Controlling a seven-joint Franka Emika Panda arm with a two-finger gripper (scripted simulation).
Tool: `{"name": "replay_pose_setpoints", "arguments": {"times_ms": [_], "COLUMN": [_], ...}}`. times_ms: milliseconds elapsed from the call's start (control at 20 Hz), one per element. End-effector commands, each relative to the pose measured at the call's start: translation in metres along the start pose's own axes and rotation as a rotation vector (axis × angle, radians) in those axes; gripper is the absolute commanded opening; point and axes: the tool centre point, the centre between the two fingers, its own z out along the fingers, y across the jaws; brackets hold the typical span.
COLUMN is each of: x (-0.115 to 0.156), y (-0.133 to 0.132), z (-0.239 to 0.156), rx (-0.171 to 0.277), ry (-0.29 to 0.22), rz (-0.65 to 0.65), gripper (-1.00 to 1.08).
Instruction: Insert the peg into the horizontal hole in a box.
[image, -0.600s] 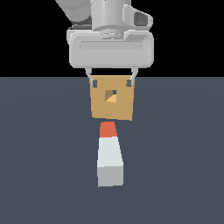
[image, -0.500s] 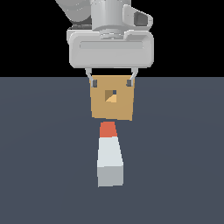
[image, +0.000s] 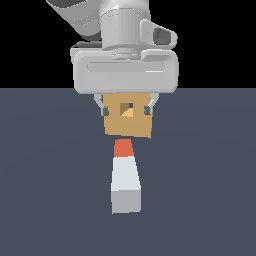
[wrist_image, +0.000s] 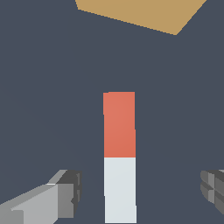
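Observation:
The peg (image: 124, 177) lies flat on the dark floor, its red-orange end pointing at the box (image: 127, 125). The tan box stands beyond it, with the small square hole (image: 126, 109) in the face turned to the peg. My gripper (image: 126, 107) hangs above, open and empty, its fingertips showing in front of the box's left and right edges, about halfway down. In the wrist view the peg (wrist_image: 119, 166) lies below and between the wide-apart fingers (wrist_image: 65, 192), untouched, nearer to one finger than to the other. My gripper (wrist_image: 141, 187) is open there, and the box (wrist_image: 140, 13) lies beyond the peg's red end.
The dark grey floor (image: 45, 200) spreads around the peg and box. Nothing else stands on it.
My gripper has come lower, its fingertips now further down over the box's face. The peg and the box have not moved.

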Motion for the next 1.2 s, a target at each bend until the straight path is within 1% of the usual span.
{"name": "replay_pose_setpoints", "arguments": {"times_ms": [0,250,450,600,900,1150], "x": [-0.017,-0.05,-0.066,-0.071,-0.071,-0.071], "y": [-0.003,-0.007,-0.009,-0.008,-0.009,-0.009], "z": [0.017,0.052,0.068,0.073,0.076,0.094], "rx": [0.003,0.007,0.008,0.009,0.01,0.01], "ry": [-0.001,-0.003,-0.003,-0.003,-0.003,-0.003], "rz": [-0.002,-0.007,-0.01,-0.01,-0.009,-0.01], "gripper": [1.0,1.0,1.0,1.0,1.0,1.0]}}
